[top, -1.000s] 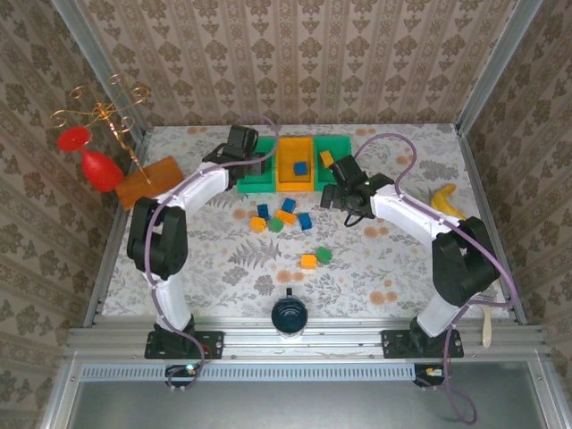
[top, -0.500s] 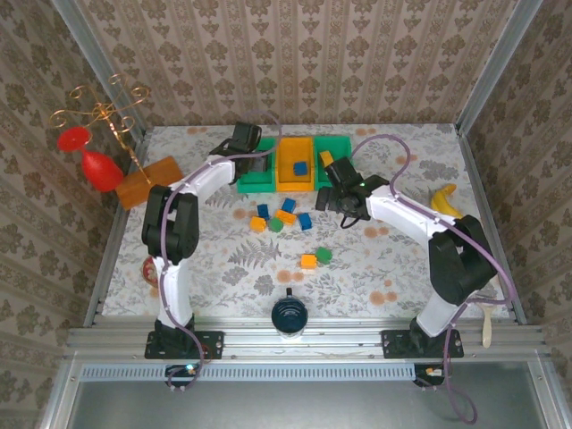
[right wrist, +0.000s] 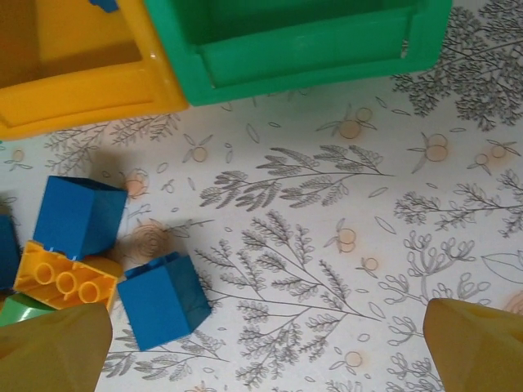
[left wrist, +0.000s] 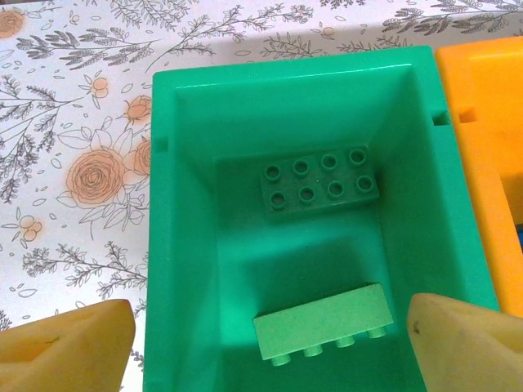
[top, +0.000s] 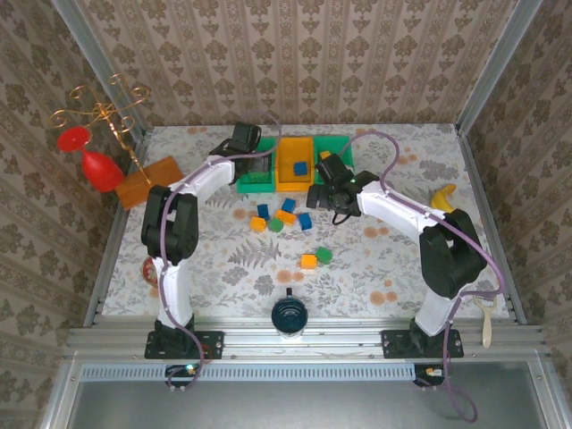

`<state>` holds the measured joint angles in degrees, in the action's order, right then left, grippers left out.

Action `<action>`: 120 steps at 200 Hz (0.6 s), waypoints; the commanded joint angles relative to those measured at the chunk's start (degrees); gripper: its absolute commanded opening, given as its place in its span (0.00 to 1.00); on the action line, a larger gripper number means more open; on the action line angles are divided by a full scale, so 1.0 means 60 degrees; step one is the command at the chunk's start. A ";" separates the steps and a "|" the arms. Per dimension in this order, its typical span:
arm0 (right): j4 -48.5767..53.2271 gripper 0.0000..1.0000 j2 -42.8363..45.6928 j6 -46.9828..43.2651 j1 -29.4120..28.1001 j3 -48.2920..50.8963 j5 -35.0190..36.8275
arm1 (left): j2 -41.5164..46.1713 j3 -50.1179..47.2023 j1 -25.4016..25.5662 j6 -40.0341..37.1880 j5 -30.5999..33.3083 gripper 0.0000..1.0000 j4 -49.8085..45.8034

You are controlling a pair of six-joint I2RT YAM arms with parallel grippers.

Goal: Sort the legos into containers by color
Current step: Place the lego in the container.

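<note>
The containers stand in a row at the back: left green bin (top: 254,183), orange bin (top: 293,154), right green bin (top: 338,145). My left gripper (top: 254,164) hangs open over the left green bin (left wrist: 176,245). A light green lego (left wrist: 320,333) lies free on the bin floor between the fingers (left wrist: 65,347), beyond it a darker green one (left wrist: 320,177). My right gripper (right wrist: 265,347) is open above bare table, just right of a blue lego (right wrist: 162,300). More legos, blue (right wrist: 79,216) and orange-yellow (right wrist: 65,279), lie in a cluster (top: 284,216).
A blue lego (top: 300,168) lies in the orange bin and an orange one (top: 326,157) in the right green bin. Two more legos (top: 315,258) sit mid-table. A wooden block (top: 150,181) is at the left, a banana (top: 447,198) at the right, a black round object (top: 288,315) near the front edge.
The right gripper has moved left toward the lego cluster. The left arm's elbow has swung in to the right while its gripper stays over the left green bin.
</note>
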<state>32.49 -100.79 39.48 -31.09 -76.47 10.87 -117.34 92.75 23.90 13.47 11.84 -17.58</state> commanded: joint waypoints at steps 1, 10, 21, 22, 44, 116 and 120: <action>0.0326 0.97 -0.0319 0.0141 -0.0173 -0.0390 -0.0129 | 0.0957 -0.0404 -0.0058 0.0182 0.0093 0.92 0.0073; 0.0349 0.96 -0.0396 0.0132 -0.0230 -0.0485 -0.0140 | 0.1215 -0.0634 -0.0058 0.0235 0.0126 0.96 0.0161; 0.0384 0.96 -0.0505 0.0128 -0.0306 -0.0604 -0.0149 | 0.1549 -0.0971 -0.0058 0.0297 0.0129 1.00 0.0294; 0.0385 0.96 -0.0510 0.0128 -0.0316 -0.0617 -0.0146 | 0.1581 -0.1000 -0.0058 0.0308 0.0125 1.00 0.0309; 0.0515 0.94 -0.0760 0.0128 -0.0477 -0.0918 -0.0150 | 0.2349 -0.1752 -0.0057 0.0460 0.0177 1.00 0.0539; 0.0895 0.93 -0.1644 0.0143 -0.0980 -0.1942 0.0032 | 0.5005 -0.4704 -0.0058 0.0928 0.0838 1.00 0.1393; 0.0898 0.93 -0.1698 0.0132 -0.1006 -0.2003 0.0033 | 0.5137 -0.4903 -0.0058 0.0966 0.0871 1.00 0.1466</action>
<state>35.24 -108.66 39.48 -36.14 -85.67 10.24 -90.89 68.45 23.90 16.88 14.68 -11.42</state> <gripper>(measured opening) 0.931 0.998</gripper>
